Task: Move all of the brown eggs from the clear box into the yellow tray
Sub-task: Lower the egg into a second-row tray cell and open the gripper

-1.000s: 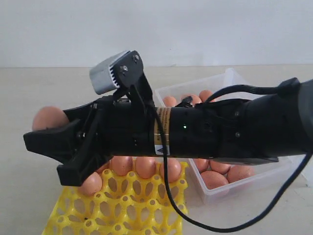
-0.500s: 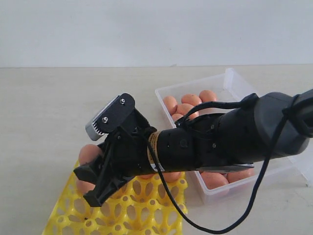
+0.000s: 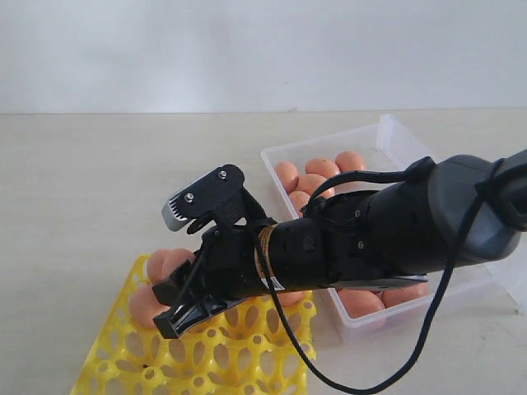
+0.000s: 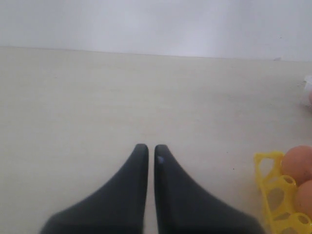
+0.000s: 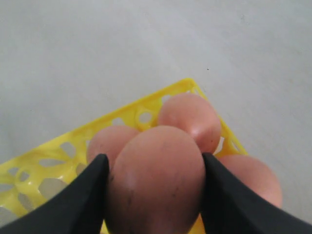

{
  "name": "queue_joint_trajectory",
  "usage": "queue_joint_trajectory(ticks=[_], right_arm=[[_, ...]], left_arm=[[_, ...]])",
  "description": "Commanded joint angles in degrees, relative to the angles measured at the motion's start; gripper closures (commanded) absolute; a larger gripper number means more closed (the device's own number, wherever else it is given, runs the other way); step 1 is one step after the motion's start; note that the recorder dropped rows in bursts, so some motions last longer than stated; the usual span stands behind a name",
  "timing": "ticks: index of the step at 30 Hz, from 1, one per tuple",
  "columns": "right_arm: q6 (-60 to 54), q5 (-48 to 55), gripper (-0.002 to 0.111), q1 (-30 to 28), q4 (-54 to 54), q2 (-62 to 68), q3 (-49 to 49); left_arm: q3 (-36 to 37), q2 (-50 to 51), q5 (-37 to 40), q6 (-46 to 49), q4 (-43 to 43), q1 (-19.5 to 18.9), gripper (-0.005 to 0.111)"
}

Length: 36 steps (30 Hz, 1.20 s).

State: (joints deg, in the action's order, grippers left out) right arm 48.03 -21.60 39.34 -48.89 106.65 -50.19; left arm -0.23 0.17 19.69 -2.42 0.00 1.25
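Brown smooth oval egg (image 5: 156,187) is pinched by the black right gripper (image 5: 155,158) low over the bright yellow plastic tray (image 5: 165,91), apparently for seating in a cell; the left gripper (image 4: 147,148) is pressed together, idle.

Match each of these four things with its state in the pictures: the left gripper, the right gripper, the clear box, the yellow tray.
Things:
1. left gripper
2. right gripper
3. clear box
4. yellow tray

States:
A. contains loose brown eggs
B. closed on the held egg
C. shut, holding nothing
D. mostly open cells, with seated eggs along the back

Pairs: 1-C, 2-B, 3-A, 4-D
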Motion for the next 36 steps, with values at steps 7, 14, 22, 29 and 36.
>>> queue_joint_trajectory(ticks=[7, 14, 22, 29, 36], right_arm=[[5.23, 0.47, 0.108, -0.01, -0.68, -0.11, -0.22], [4.51, 0.03, 0.108, -0.01, -0.96, -0.11, -0.22], [-5.40, -0.01, 0.109, 0.60, -1.98, -0.11, -0.22], [-5.29, -0.83, 0.108, 0.60, -3.24, -0.11, -0.22], [-7.12, -0.52, 0.099, 0.60, -3.39, -3.50, -0.22]], left_arm=[[0.23, -0.17, -0.35, 0.24, 0.00, 0.03, 0.103], [0.23, -0.17, -0.35, 0.24, 0.00, 0.03, 0.103], [0.23, -0.17, -0.35, 0.24, 0.00, 0.03, 0.103], [0.23, -0.17, -0.35, 0.24, 0.00, 0.03, 0.103], [0.23, -0.17, -0.35, 0.24, 0.00, 0.03, 0.103]])
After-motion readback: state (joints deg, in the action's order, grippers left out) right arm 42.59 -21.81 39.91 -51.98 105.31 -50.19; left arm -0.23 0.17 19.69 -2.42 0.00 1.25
